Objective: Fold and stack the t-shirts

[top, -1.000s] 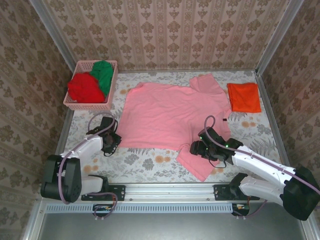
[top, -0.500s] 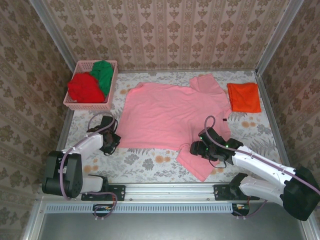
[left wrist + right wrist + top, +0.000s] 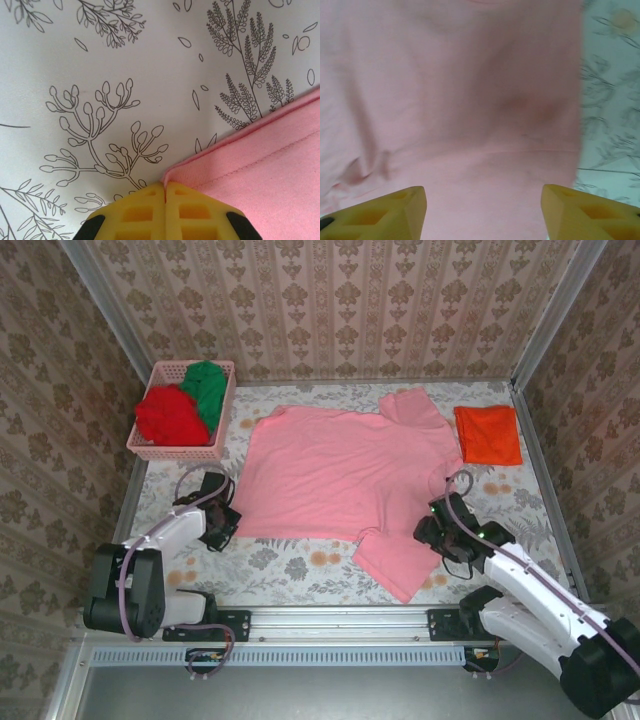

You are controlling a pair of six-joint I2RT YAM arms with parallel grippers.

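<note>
Pink cloth takes up the middle of the table (image 3: 300, 565) in the top view: the light pink t-shirt (image 3: 345, 475) lies spread flat, with one sleeve reaching toward one o'clock and the other toward five o'clock, and no fold made in it yet. The orange t-shirt (image 3: 488, 434) sits as a folded square at two o'clock, so one piece looks finished. At ten o'clock the red t-shirt (image 3: 168, 415) and the green t-shirt (image 3: 208, 388) are bunched in the basket (image 3: 190, 452), so most of the task appears to remain. The left gripper (image 3: 222, 525) is down at the pink shirt's hem corner at eight o'clock, and the right gripper (image 3: 440, 530) hangs by the shirt's edge at four o'clock. In the left wrist view the yellow fingers (image 3: 145, 212) are clenched together right on the hem corner, which curls up between them, so they seem to pinch the cloth itself. In the right wrist view the fingers (image 3: 395, 207) stand wide apart above smooth pink fabric, released and gripping nothing, with bare patterned table showing at three o'clock.
</note>
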